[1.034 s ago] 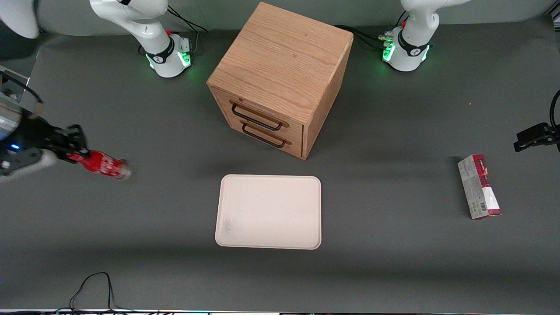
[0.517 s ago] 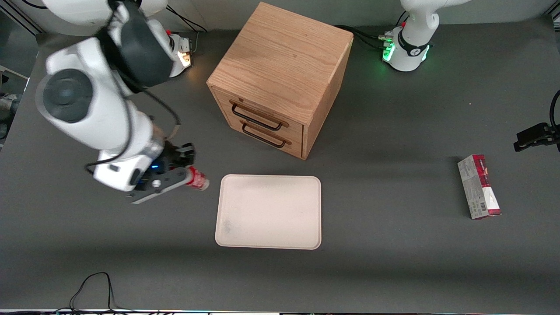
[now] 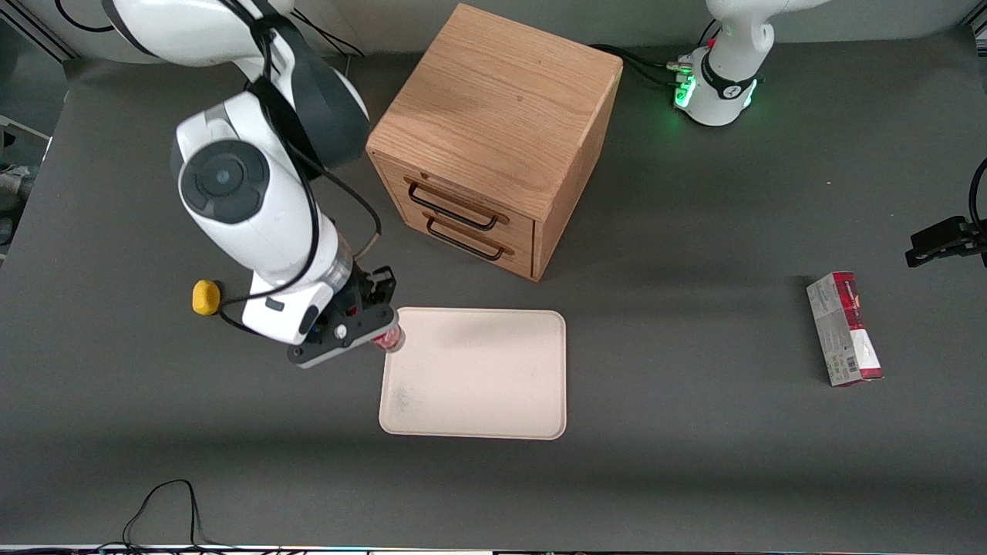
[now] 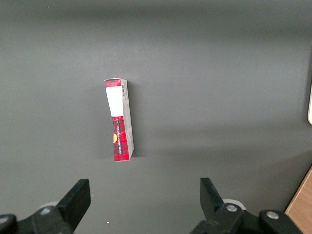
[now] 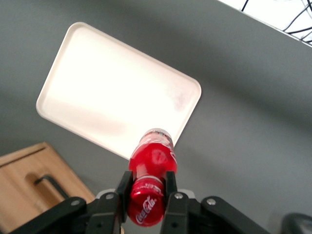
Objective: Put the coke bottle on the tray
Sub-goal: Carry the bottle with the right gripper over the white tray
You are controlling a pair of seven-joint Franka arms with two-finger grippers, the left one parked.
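Observation:
My right gripper [image 3: 383,333] [image 5: 147,183] is shut on the coke bottle [image 5: 152,163], a small red bottle with a red cap and white script. Its fingers [image 5: 123,186] clamp the neck just under the cap. The bottle [image 3: 388,339] hangs in the air, base down, over the edge of the cream-beige tray [image 3: 493,385] [image 5: 97,102] at the corner nearest the working arm and the wooden drawer cabinet. The bottle's base stands clear above the tray's rim. The arm hides most of the bottle in the front view.
A wooden two-drawer cabinet [image 3: 493,139] stands farther from the front camera than the tray. A small yellow lump [image 3: 205,297] lies on the table beside the working arm. A red-and-grey carton [image 3: 844,329] [image 4: 119,119] lies toward the parked arm's end of the table.
The arm has swung in from the working arm's end of the table toward the tray, carrying the bottle from the table edge to the tray's corner. The yellow lump is now uncovered.

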